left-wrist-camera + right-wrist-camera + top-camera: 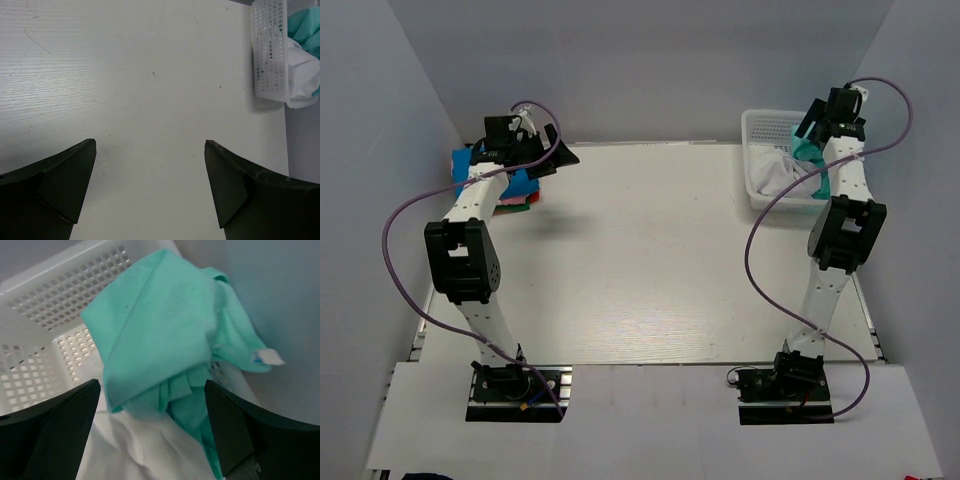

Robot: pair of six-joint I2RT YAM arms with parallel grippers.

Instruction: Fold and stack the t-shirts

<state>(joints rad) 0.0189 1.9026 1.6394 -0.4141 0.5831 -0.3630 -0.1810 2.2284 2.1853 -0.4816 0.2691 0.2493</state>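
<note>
Count: 1 basket, 2 t-shirts inside it, and 1 stack with 3 colours visible.

The white plastic mesh basket stands at the far right corner of the table. It holds a crumpled teal-green t-shirt of soft, creased cloth, lying on a rumpled white t-shirt that spills over the rim.

At the far left corner, partly hidden under the left arm, a bright blue t-shirt lies on a red-pink t-shirt. A dark green layer is visible below them.

The left gripper is over bare wood-grain table, fingers apart and holding nothing. The right gripper is over the teal-green t-shirt, fingers apart and holding nothing.
</note>
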